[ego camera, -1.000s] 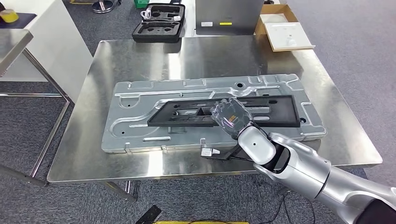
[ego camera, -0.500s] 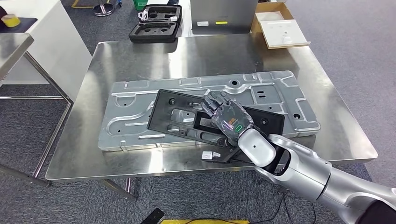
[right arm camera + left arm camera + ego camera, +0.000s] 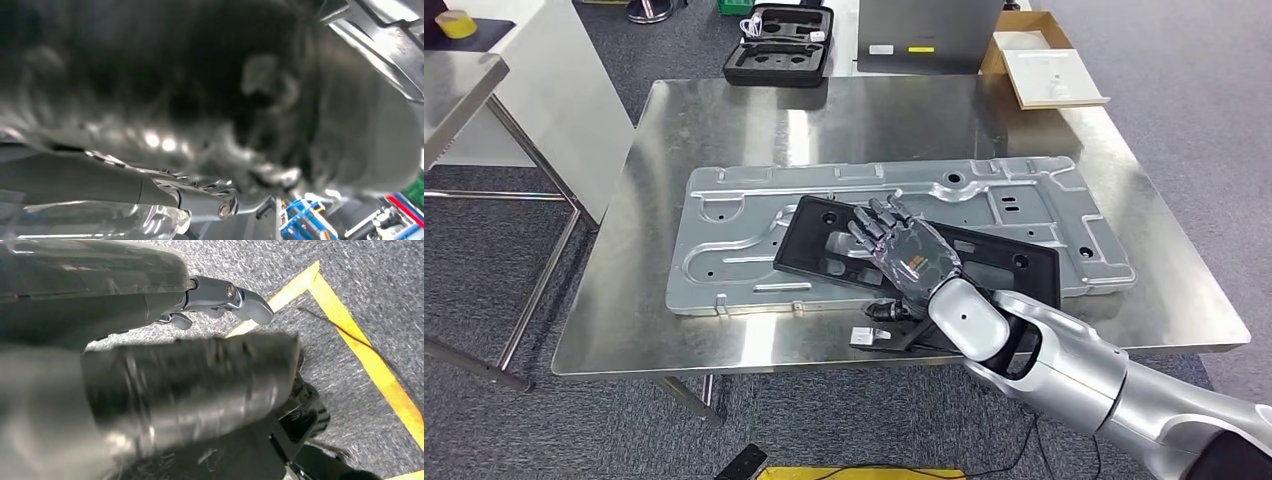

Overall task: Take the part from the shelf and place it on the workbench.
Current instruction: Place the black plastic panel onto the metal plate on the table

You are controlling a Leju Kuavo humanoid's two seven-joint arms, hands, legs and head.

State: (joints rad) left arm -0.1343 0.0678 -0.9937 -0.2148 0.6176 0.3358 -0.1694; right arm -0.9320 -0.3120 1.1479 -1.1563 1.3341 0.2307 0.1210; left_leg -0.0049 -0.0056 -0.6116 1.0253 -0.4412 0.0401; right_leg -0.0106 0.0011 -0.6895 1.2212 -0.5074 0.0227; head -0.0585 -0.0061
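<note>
A long black plastic part (image 3: 1009,264) lies slanted across a big silver stamped panel (image 3: 744,230) on the steel workbench (image 3: 724,130). Its near end hangs past the panel's front edge. My right hand (image 3: 902,250) is on the part's middle, fingers spread flat over its top, with the thumb out at its near edge, so the hand rests on it without gripping. The right wrist view is a close blur of the hand (image 3: 200,100) and a corner of the panel (image 3: 395,45). My left hand (image 3: 200,375) hangs over grey carpet, fingers apart and holding nothing.
The small white thing near the bench's front edge is part of my right wrist's camera mount. Behind the bench are a black foam case (image 3: 777,45), a grey box (image 3: 929,35) and a cardboard box (image 3: 1044,70). A white table (image 3: 544,90) with a yellow tape roll (image 3: 456,24) stands at the left.
My right hand has turned the black part from lying straight along the panel to lying slanted on it, its fingers now spread over it. The camera has shifted, moving the whole scene rightward.
</note>
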